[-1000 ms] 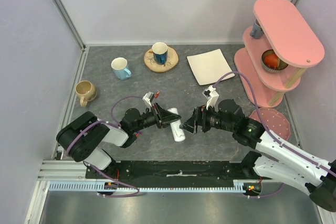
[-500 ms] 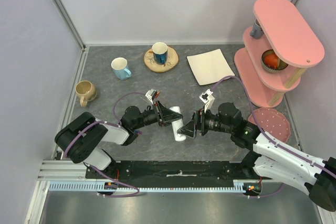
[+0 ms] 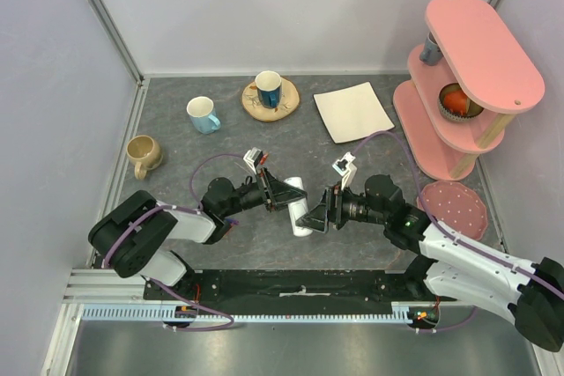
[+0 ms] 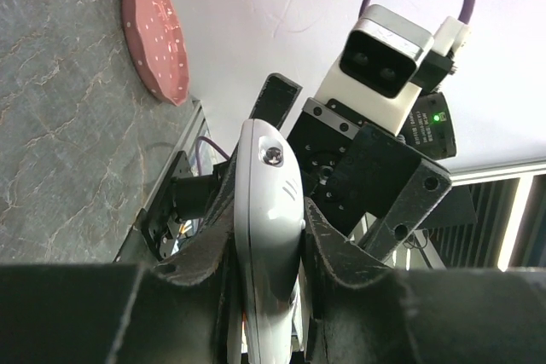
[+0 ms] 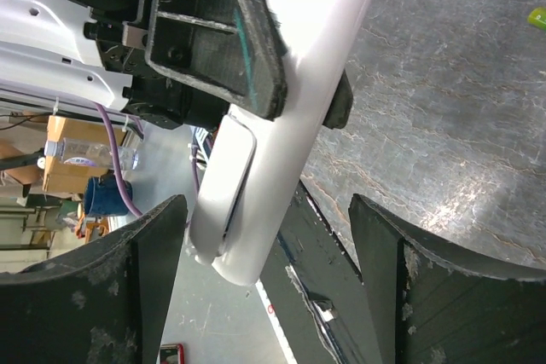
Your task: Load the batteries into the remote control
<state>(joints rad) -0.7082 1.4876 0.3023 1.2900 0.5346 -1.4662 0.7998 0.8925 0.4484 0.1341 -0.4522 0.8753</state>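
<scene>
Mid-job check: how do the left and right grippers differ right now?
The left gripper is shut on the remote control. The right gripper is open, with gaps showing on either side of the remote. The left gripper holds the remote farther up its length, while the right gripper's fingers straddle the free end nearest the arm bases. What they share: both point inward, facing each other across the same remote.

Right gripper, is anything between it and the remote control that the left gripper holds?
Nothing visible does. The right gripper has its jaws open facing the free end of the remote control, which the left gripper clamps; only air lies between.
</scene>
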